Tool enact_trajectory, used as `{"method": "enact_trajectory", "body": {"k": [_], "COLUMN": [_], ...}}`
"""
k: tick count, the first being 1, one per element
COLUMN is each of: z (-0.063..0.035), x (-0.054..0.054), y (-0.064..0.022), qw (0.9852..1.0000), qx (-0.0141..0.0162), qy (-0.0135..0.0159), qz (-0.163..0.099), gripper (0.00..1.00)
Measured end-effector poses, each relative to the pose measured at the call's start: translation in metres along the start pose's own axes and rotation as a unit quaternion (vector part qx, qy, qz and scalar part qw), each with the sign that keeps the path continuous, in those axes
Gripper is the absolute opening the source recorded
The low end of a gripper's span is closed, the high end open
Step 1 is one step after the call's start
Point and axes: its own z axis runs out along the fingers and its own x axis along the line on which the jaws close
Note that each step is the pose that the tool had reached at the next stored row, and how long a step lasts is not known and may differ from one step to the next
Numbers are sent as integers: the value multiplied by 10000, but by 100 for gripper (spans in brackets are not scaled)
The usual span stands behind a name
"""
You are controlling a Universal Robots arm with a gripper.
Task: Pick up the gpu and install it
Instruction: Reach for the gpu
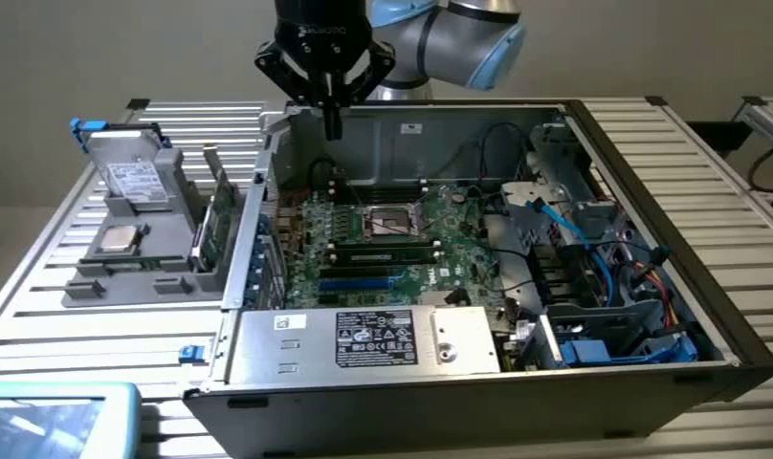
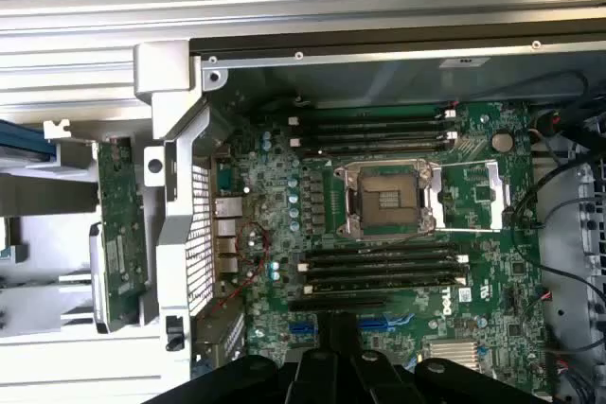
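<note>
While the gripper [image 1: 332, 130] hovers, the case wall [image 1: 264, 206] flanks the gpu [image 1: 215, 226].

Fig.: arm [image 1: 457, 33], grey links w/ blue joint caps, bent over at the top; wrist turned straight down. Black gripper [image 1: 332, 132] hangs vert., tips lowest, fingers [image 1: 330, 110] pressed together w/ no gap btwn them. Wrist view: gripper's dark body, fingers seen closed.

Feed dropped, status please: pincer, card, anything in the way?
Pincer shut, empty, over open case. Card upright in grey holder, untouched. Case wall between them.
</note>
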Motion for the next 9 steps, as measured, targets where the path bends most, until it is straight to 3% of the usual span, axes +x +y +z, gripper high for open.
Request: {"method": "enact_trajectory", "body": {"k": [9], "z": [0], "x": [0], "y": [0], "qw": [10000], "qx": [0], "qy": [0], "qz": [0], "gripper": [12]}}
